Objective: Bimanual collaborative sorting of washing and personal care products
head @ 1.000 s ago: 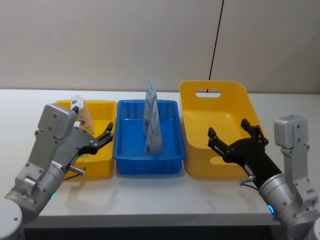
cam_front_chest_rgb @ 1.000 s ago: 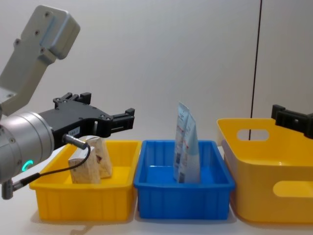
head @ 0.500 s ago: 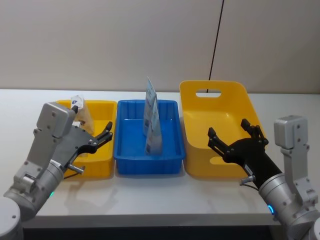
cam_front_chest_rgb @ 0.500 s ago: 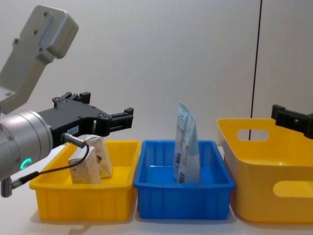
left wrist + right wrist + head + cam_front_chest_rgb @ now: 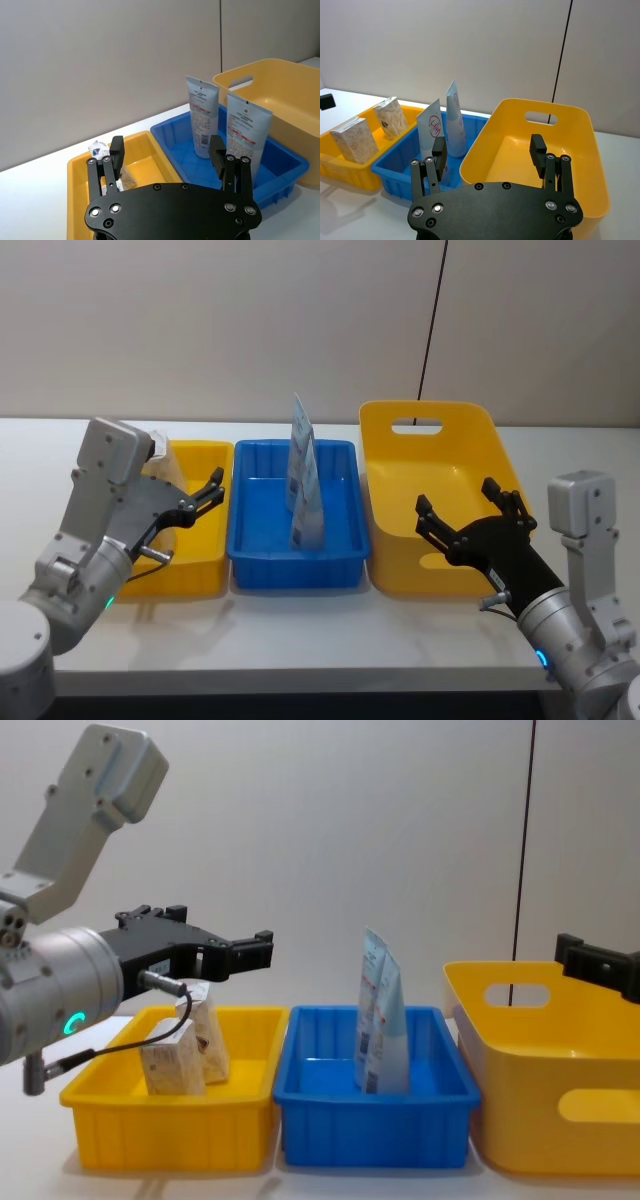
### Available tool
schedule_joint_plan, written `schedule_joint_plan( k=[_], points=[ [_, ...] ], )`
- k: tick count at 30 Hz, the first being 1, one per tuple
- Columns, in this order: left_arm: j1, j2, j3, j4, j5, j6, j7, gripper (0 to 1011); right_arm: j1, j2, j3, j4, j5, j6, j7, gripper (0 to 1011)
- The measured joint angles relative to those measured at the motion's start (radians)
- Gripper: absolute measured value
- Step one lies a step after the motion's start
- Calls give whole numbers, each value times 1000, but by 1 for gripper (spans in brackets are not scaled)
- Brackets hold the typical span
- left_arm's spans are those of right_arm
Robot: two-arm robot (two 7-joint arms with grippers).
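Jaws on both sides stand wide apart and empty. The left gripper [image 5: 203, 492] hangs above the small yellow bin [image 5: 190, 575] at the left of the head view. The right gripper [image 5: 462, 510] sits before the large yellow bin [image 5: 400, 570] at lower right. Two speckled packs [image 5: 168, 1070] sit in the small bin. Two pouches [image 5: 305, 505] stand leaning in the blue bin [image 5: 290, 570] at centre. The pouches look light, soft and slick, best pinched across their flat faces at mid-height. The packs seem firmer.
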Motion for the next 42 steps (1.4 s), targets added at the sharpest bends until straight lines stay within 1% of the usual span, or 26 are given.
schedule_joint_plan(
  k=[6,10,19,20,26,30,32,33,36,42],
  points=[
    [-32,-41,-10,30,-10,58,23,1001,0,0,0,0,0,0,0,1000],
    [-43,-64,-18,42,-14,91,43,1001,0,0,0,0,0,0,0,1000],
    [-48,-104,-41,51,-21,168,97,1001,0,0,0,0,0,0,0,1000],
    [-46,-109,-46,50,-22,184,107,1001,0,0,0,0,0,0,0,1000],
    [-35,-124,-62,33,-26,246,138,1001,0,0,0,0,0,0,0,1000],
    [-29,-127,-69,23,-28,282,150,1001,0,0,0,0,0,0,0,1000],
    [-24,-129,-75,14,-28,312,158,1001,0,0,0,0,0,0,0,1000],
    [-24,-129,-75,14,-28,312,158,1001,0,0,0,0,0,0,0,1000],
    [-21,-130,-80,6,-30,350,165,1001,0,0,0,0,0,0,0,1000],
    [-21,-132,-86,2,-33,402,167,1001,0,0,0,0,0,0,0,1000]
  ],
)
